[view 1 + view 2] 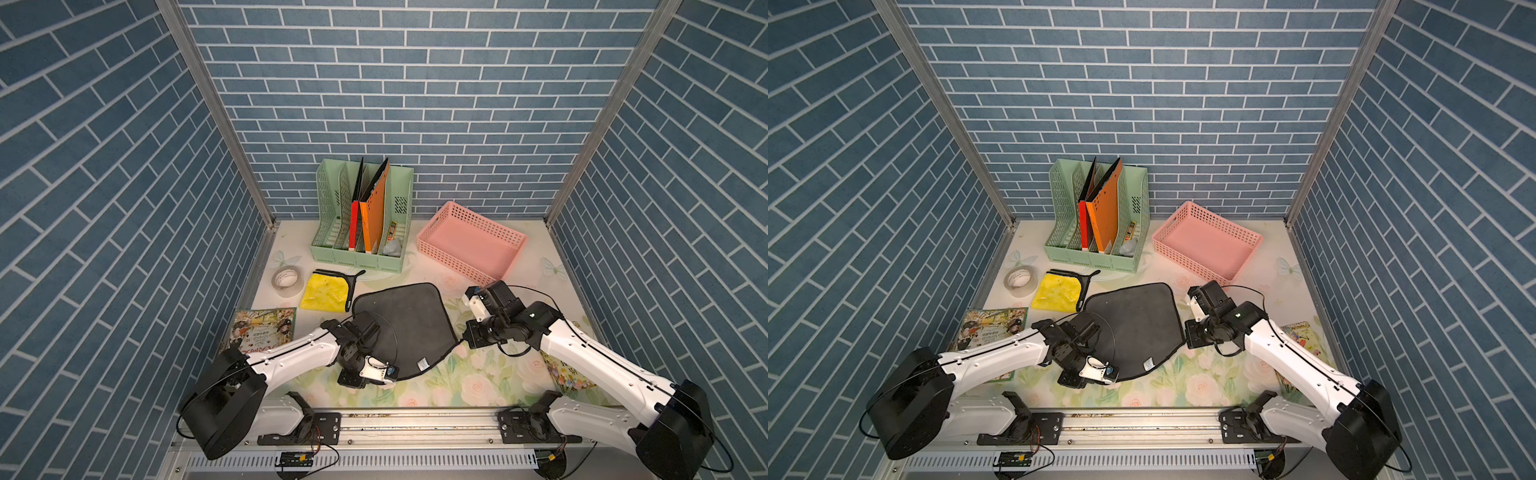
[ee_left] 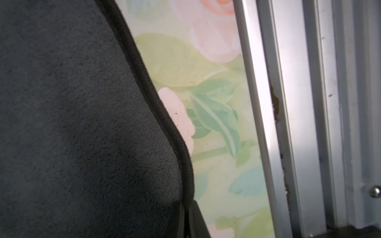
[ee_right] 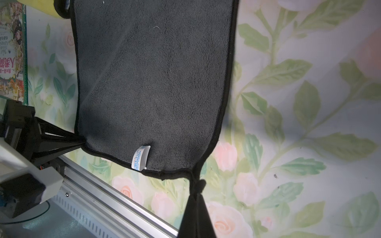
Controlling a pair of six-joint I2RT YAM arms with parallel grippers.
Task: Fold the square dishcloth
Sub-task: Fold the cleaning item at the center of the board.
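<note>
Both top views look down from above the front rail [image 1: 415,419], sharing everything. Wrist cameras sit close behind their claws; the right one sees across the dishcloth [image 3: 154,82] to the left claw [image 3: 79,142].

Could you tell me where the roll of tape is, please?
In both top views the roll of tape lies by the left wall, beside the yellow cloth, before the green file rack.
</note>
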